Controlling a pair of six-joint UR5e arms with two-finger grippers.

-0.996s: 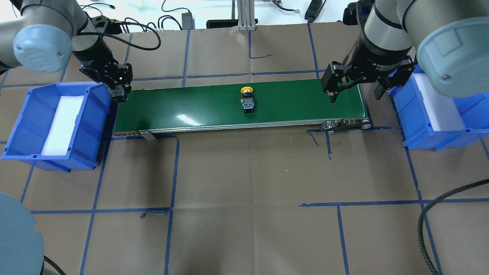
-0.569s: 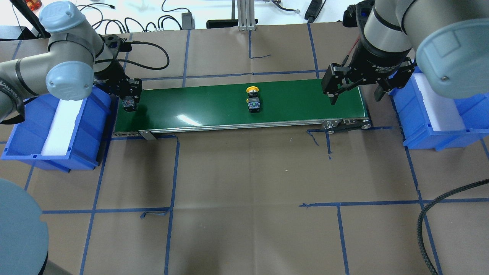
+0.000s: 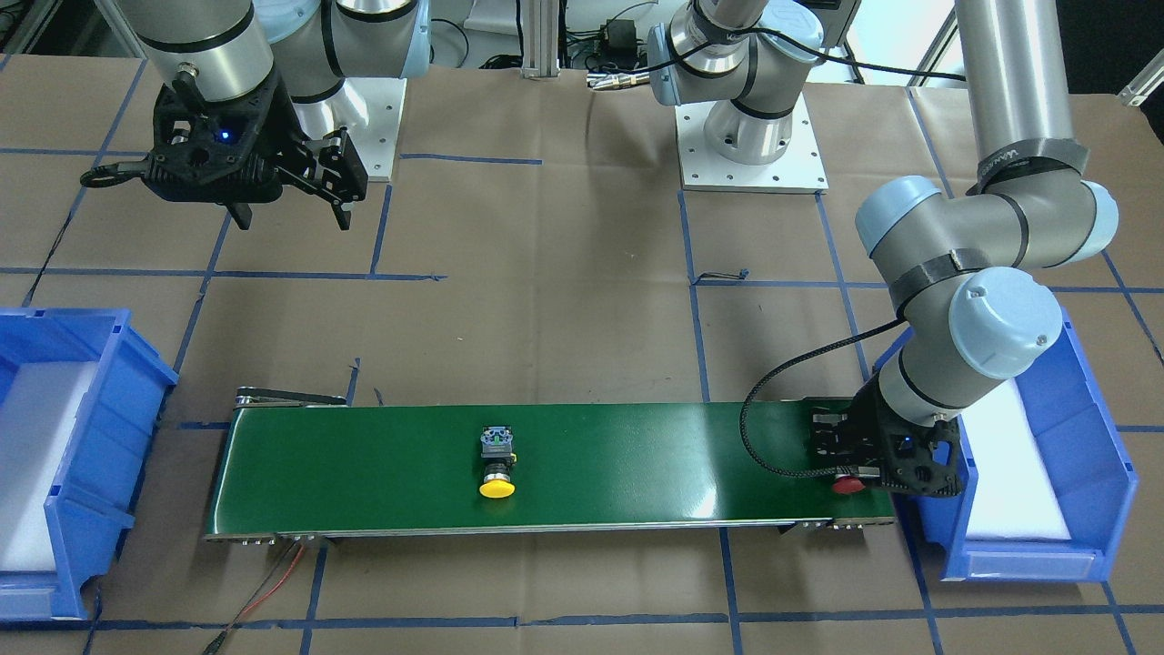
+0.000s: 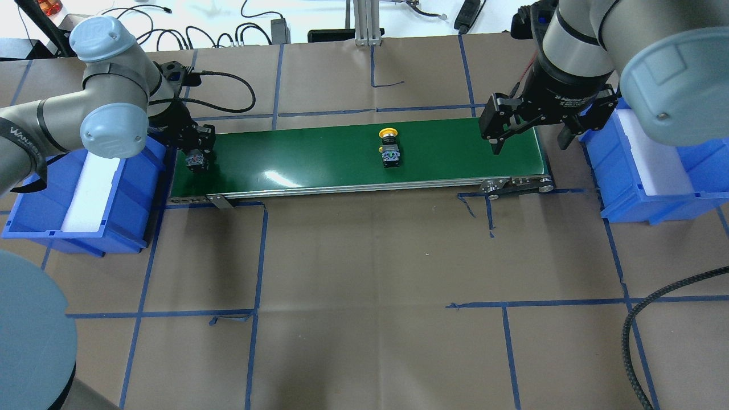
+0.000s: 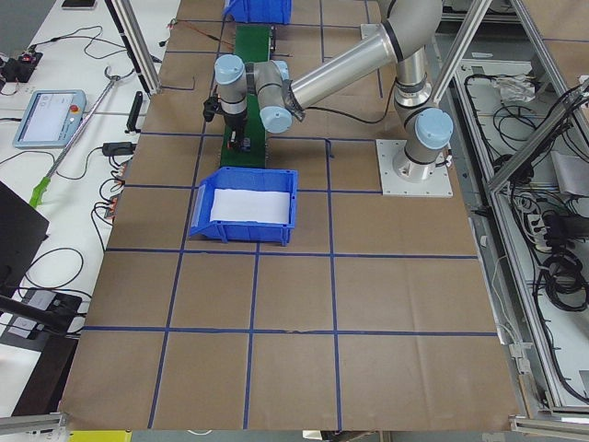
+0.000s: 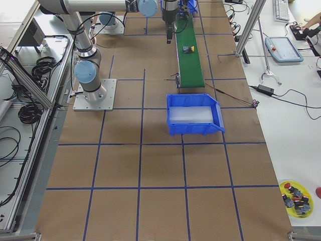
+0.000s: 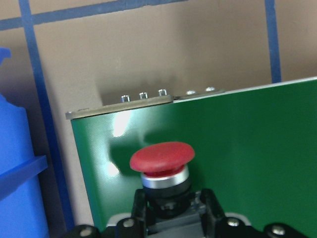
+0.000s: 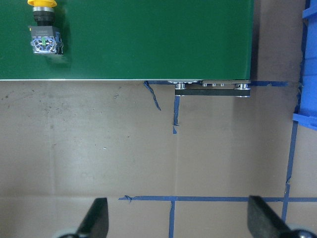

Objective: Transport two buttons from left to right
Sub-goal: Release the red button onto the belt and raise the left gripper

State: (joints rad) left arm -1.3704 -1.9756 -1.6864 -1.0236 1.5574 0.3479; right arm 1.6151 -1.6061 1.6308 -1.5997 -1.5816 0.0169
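The red button (image 7: 162, 158) is gripped by its black body in my left gripper (image 4: 196, 159), low over the left end of the green conveyor belt (image 4: 319, 162). It also shows in the front-facing view (image 3: 848, 485). I cannot tell whether it touches the belt. The yellow button (image 4: 389, 149) lies on its side near the middle of the belt, its cap pointing away from me. It also shows in the right wrist view (image 8: 44, 34). My right gripper (image 4: 529, 143) is open and empty above the table near the belt's right end.
A blue bin with white foam (image 4: 34, 193) stands at the belt's left end, right behind my left gripper. A second blue bin (image 4: 626, 205) stands at the right end. Brown paper with blue tape lines (image 4: 370, 285) covers the table.
My left gripper has moved lower over the belt's left end, with the red button. The yellow button has travelled right along the belt. The right arm has stayed put.
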